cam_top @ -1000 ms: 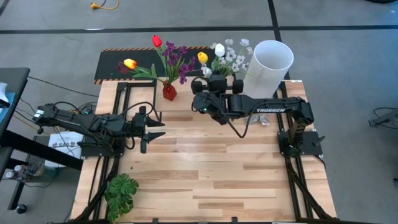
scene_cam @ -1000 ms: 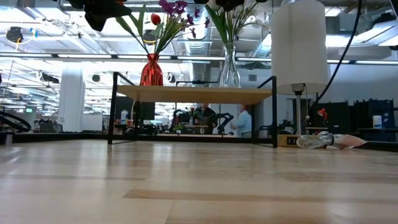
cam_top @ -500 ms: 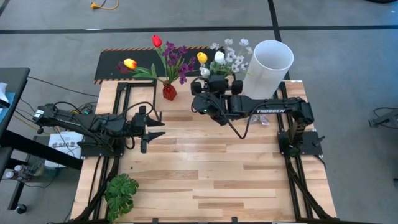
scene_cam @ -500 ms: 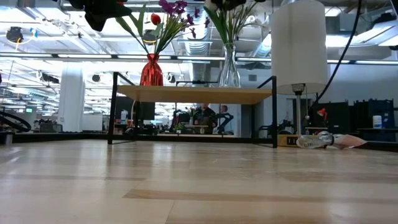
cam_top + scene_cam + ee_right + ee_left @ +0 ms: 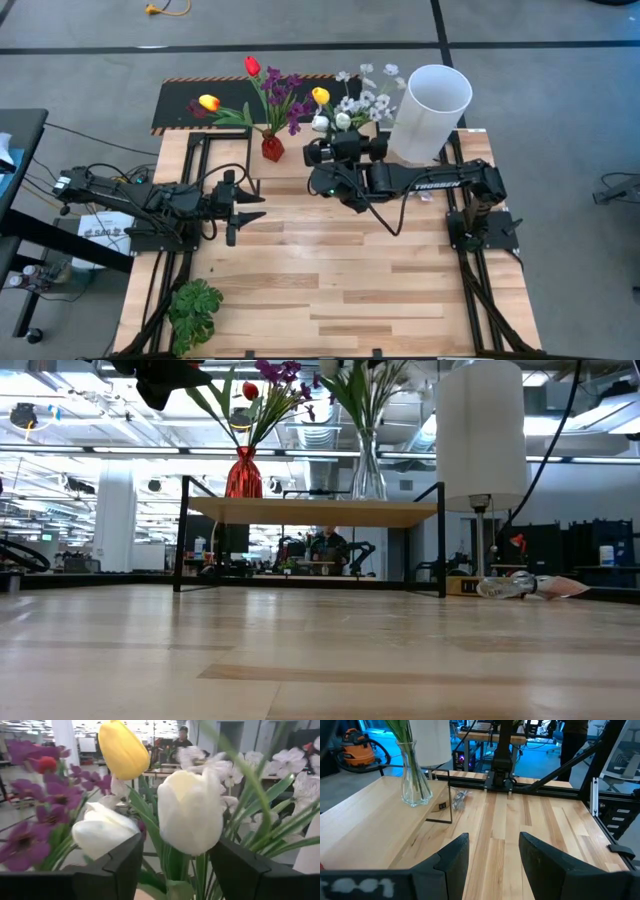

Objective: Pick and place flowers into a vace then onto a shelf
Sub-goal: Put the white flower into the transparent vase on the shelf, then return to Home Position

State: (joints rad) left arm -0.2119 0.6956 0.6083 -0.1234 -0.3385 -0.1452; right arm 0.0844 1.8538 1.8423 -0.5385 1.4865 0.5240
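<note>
The shelf (image 5: pixel 310 512) stands at the table's far edge. On its plank top stand a red vase (image 5: pixel 243 473) and a clear vase (image 5: pixel 368 468), each on its base. The red vase (image 5: pixel 272 148) holds a red tulip (image 5: pixel 252 66), a purple bunch (image 5: pixel 285 100) and a yellow-red tulip (image 5: pixel 208 102). The clear vase (image 5: pixel 415 785) holds a yellow tulip (image 5: pixel 122 750), white tulips (image 5: pixel 190 810) and small white blossoms (image 5: pixel 370 95). My right gripper (image 5: pixel 177 865) hovers open above the clear vase, a white tulip head between its fingers. My left gripper (image 5: pixel 245 210) waits open over the table's left side.
A tall white cylinder (image 5: pixel 432 110) stands just right of the shelf, close to my right arm. A green leafy plant (image 5: pixel 195 312) lies at the near left corner. A crumpled clear wrapper (image 5: pixel 520 587) lies near the cylinder's foot. The table's middle and near part are bare wood.
My right gripper has opened and drawn back a little toward the table's near edge and left. The white tulips it let go of now lean toward the gripper, and the yellow tulip has shifted slightly. The left arm has kept still.
</note>
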